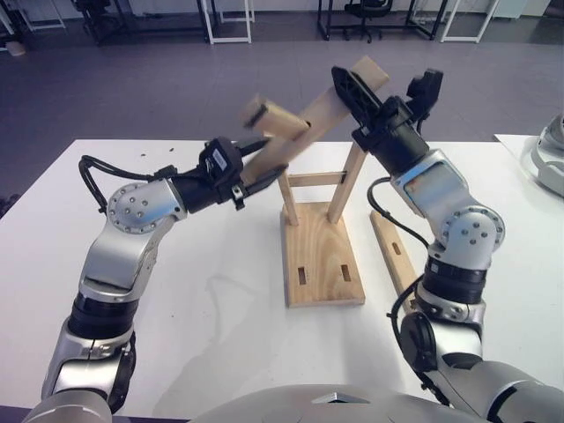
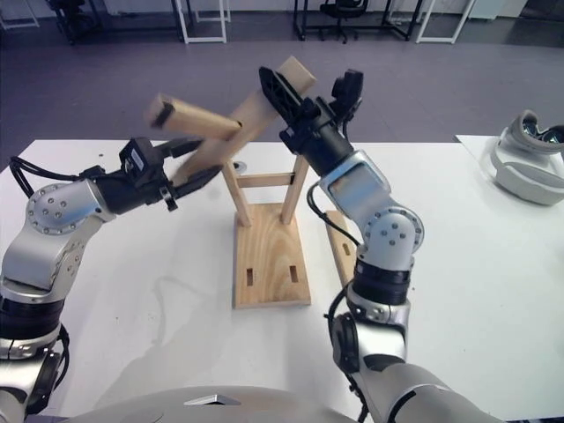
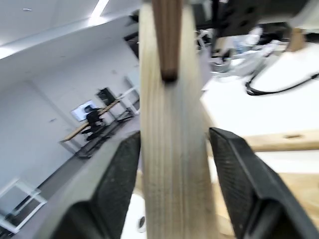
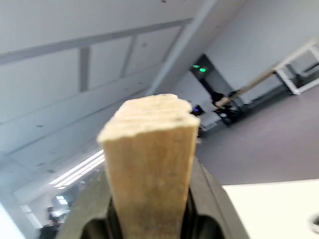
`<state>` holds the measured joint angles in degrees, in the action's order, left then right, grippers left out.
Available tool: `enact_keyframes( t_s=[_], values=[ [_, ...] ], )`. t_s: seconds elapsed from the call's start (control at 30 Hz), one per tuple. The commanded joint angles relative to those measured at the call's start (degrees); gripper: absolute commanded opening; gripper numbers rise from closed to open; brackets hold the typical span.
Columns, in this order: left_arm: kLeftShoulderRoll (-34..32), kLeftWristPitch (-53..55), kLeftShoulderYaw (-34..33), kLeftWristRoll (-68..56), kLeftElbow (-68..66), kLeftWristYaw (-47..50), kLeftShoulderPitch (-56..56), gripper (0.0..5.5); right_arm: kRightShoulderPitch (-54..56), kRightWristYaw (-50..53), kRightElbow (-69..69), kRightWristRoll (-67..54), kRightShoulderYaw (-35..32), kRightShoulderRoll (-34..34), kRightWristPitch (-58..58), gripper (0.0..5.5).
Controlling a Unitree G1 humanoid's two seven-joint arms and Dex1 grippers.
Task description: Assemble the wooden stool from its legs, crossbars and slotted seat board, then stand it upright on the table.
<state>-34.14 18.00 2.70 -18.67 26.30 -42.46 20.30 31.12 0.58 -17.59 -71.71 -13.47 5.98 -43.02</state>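
The slotted seat board (image 1: 322,257) lies flat on the white table (image 1: 220,308). Two legs (image 1: 347,181) stand up from its far end, joined by a crossbar (image 1: 315,179). Above them a long wooden leg (image 1: 308,119) hangs slanted in the air, with a blurred second piece (image 1: 269,115) sticking out of it. My left gripper (image 1: 263,169) is shut on the leg's lower end, and the left wrist view shows the leg (image 3: 172,149) between both fingers (image 3: 117,184). My right gripper (image 1: 350,85) is shut on its upper end (image 4: 149,149).
A loose wooden piece (image 1: 393,251) lies on the table right of the seat board, partly behind my right arm. A white headset (image 2: 527,145) rests at the table's far right. Bare table surface extends on the left and near sides.
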Motion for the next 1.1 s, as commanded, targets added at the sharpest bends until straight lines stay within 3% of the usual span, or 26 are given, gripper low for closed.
enact_keyframes(
  t_s=[0.03,0.13,0.27,0.43,0.53,0.73,0.9,1.1],
  values=[
    [-1.2,5.43,-1.72,-3.77,6.65,0.74,-9.11,3.08,-19.66,-1.86,-13.51,-1.61,-5.03,2.9,1.74,1.04],
    [1.02,8.89,-6.08,-5.62,12.28,6.06,-20.49,3.67,-37.44,-2.71,-21.28,-5.98,-12.39,6.14,1.85,1.04],
    [6.24,6.97,-6.54,-1.85,10.35,13.93,-29.08,4.19,-45.54,-1.14,-22.17,-6.9,-14.89,8.66,3.49,1.04],
    [10.67,4.2,-4.86,2.06,6.82,19.14,-30.71,4.19,-46.08,0.09,-18.82,5.77,-9.73,9.35,6.49,1.04],
    [11.41,3.92,-4.25,2.93,7.11,19.88,-31.11,4.19,-47.0,-0.86,-18.02,8.4,-9.89,11.45,7.91,1.04],
    [11.5,4.52,-4.23,3.93,7.98,20.74,-32.68,4.19,-47.49,1.14,-21.44,0.09,-14.68,18.0,6.74,1.05],
    [11.56,4.88,-4.13,4.34,8.43,21.27,-33.63,4.19,-47.07,4.33,-22.64,-8.26,-14.03,20.16,6.51,1.04],
    [12.08,5.2,-3.41,5.05,8.34,22.38,-33.44,4.19,-46.49,5.63,-20.9,-6.21,-13.18,22.82,6.46,1.04]
  ],
)
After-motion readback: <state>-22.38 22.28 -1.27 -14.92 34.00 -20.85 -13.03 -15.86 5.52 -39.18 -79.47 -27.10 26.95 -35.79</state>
